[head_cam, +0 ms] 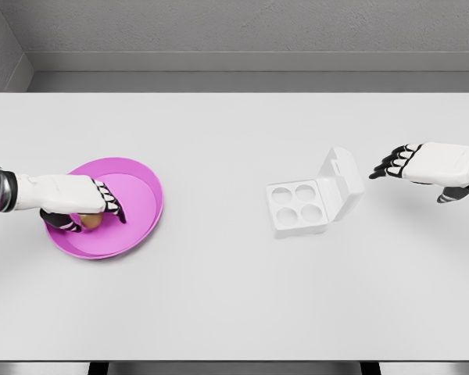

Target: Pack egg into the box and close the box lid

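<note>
A white tabletop [219,305] fills the head view, and the packing job looks barely begun. On its left side sits a pink plate [144,183], the largest item on it, with the left robot hand [82,207] reaching down into its near left part. The fingers [109,205] curl over a small tan egg [90,221], which shows only as a sliver beneath the palm; the hand appears still open over it, though whether the egg is off the plate cannot be told. So little of the egg is visible that its long axis and the way its narrow end points cannot be read.

Right of centre, well apart from the plate, stands the white box [305,205], open, with four round cups all empty. Its lid [342,181] is tilted up and back on the right side, so the hinge runs along the tray's right edge and the cups face up toward the camera.

The right robot hand [410,164] hovers just beyond the lid, fingers loosely spread and pointing left toward it, holding nothing.

Judged from this, nothing is packed: the egg must be carried across to a cup, and the lid then swung down leftward over the tray.
</note>
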